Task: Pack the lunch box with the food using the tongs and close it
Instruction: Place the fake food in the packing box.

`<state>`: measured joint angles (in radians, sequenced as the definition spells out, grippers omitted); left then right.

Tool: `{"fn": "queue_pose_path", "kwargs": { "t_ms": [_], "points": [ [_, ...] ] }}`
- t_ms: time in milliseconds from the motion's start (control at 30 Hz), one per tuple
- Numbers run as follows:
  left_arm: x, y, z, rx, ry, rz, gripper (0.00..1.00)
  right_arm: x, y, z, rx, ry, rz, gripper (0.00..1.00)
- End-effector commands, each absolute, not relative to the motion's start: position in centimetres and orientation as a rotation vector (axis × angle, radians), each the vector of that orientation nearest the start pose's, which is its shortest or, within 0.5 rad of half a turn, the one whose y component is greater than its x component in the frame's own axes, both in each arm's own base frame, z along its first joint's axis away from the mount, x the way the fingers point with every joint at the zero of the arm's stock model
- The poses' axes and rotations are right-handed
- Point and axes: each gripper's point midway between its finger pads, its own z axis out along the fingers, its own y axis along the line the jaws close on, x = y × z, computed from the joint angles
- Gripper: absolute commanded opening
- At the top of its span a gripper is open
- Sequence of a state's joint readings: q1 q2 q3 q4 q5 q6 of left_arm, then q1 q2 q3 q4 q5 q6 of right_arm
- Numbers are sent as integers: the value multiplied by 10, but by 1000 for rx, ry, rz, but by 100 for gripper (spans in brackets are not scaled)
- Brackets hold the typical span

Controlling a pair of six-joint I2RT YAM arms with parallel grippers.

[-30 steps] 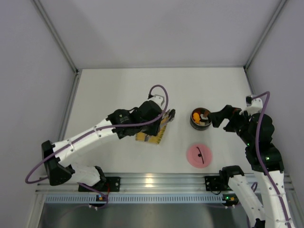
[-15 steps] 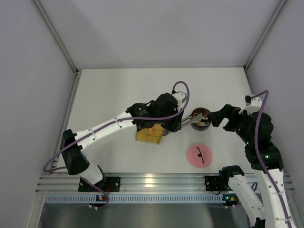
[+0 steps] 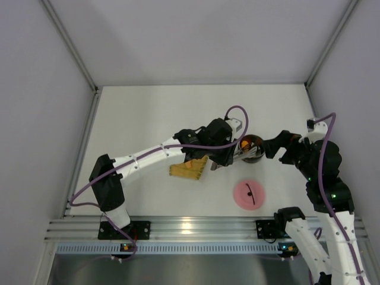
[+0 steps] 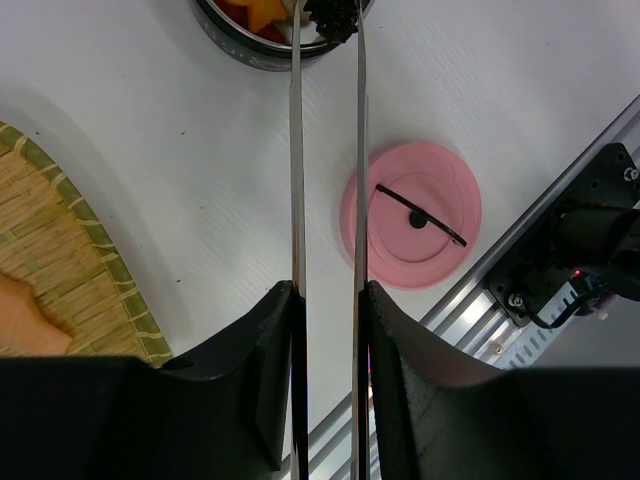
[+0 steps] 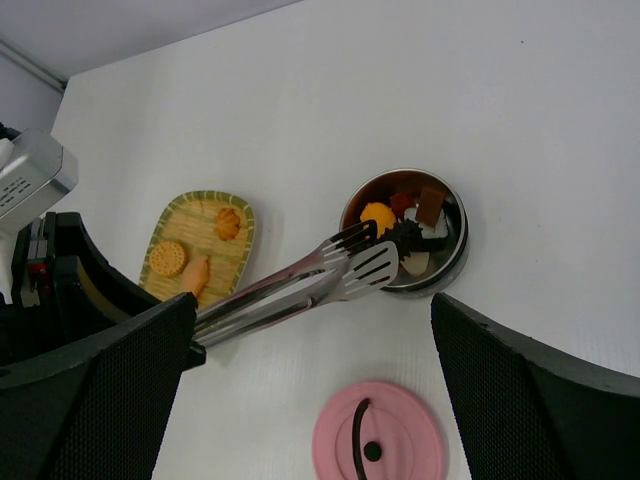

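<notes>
My left gripper [image 3: 223, 153] [image 4: 328, 296] is shut on the silvery tongs [image 4: 296, 150] [image 5: 290, 288], gripping both arms. The tong tips pinch a small black food piece [image 4: 332, 12] [image 5: 405, 236] just over the lunch box [image 3: 252, 148] [image 5: 455, 250], a round steel pot. Orange [image 5: 378, 216], brown [image 5: 431, 205] and white [image 5: 415, 262] food lies inside it. The pink lid [image 3: 249, 194] [image 4: 411, 215] [image 5: 378, 435] lies flat on the table, nearer to me than the pot. My right gripper [image 3: 274, 145] [image 5: 312, 300] hangs open just right of the pot, holding nothing.
The yellow woven tray [image 3: 184, 169] [image 4: 80, 250] [image 5: 195, 225] sits left of the pot, with a round biscuit [image 5: 167, 258] and two orange pieces on it. The metal rail [image 3: 190, 225] runs along the near table edge. White walls enclose the table.
My left arm has swung right from over the yellow tray to the pot, carrying the tongs with the black piece. The right arm has not moved.
</notes>
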<state>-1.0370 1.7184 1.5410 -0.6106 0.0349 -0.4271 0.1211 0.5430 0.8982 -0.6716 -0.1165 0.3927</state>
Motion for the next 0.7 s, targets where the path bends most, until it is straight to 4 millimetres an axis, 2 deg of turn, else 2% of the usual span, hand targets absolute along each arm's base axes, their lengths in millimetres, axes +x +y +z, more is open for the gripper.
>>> {"fn": "queue_pose_path", "kwargs": {
  "t_ms": [0, 367, 633, 667],
  "points": [
    [225, -430, 223, 737, 2227, -806, 34, 218, 58, 297, 173, 1845, 440, 99],
    [230, -438, 214, 743, 2233, -803, 35, 218, 58, 296, 174, 1844, 438, 99],
    [233, -442, 203, 758, 2247, -784, 43, 217, 57, 295, 174, 1846, 436, 99],
    [232, -442, 203, 757, 2247, -784, 47, 217, 58, 295, 173, 1846, 437, 100]
  ]
}}
